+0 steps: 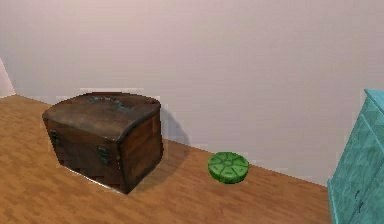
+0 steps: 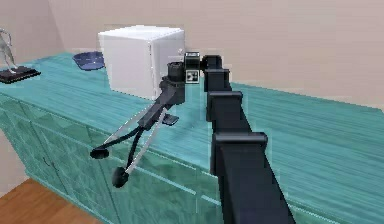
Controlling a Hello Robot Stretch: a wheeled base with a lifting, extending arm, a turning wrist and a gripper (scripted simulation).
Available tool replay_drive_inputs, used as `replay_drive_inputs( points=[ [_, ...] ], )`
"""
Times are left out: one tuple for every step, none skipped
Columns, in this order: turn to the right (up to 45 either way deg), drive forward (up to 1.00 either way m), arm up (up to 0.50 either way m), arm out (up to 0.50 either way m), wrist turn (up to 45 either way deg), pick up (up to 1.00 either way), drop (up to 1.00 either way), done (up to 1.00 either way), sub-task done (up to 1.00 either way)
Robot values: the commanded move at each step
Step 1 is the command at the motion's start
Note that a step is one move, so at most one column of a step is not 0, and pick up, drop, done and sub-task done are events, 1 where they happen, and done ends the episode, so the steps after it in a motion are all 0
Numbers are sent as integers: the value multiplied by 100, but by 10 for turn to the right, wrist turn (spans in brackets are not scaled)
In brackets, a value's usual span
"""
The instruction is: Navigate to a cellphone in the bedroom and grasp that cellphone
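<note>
One chest (image 1: pixel 105 135) | one green disc (image 1: pixel 229 167) | one white box (image 2: pixel 140 60) | tool (image 2: pixel 111 167): holding nothing

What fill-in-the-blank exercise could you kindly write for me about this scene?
1. In the forward view, the dark chest stands on a ____ floor.
2. The round thing lying on that floor, right of the chest, is ____ in colour.
3. In the arm side view, the box standing on the teal cabinet top is ____ in colour.

Missing words: wooden; green; white.
</note>
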Motion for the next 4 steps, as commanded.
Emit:
replay_drive_inputs(
  points=[
    [0,0,0,0,450,0,0,0,0],
    [0,0,0,0,450,0,0,0,0],
    [0,0,0,0,300,0,0,0,0],
    [0,0,-12,0,0,0,0,0,0]
  ],
)
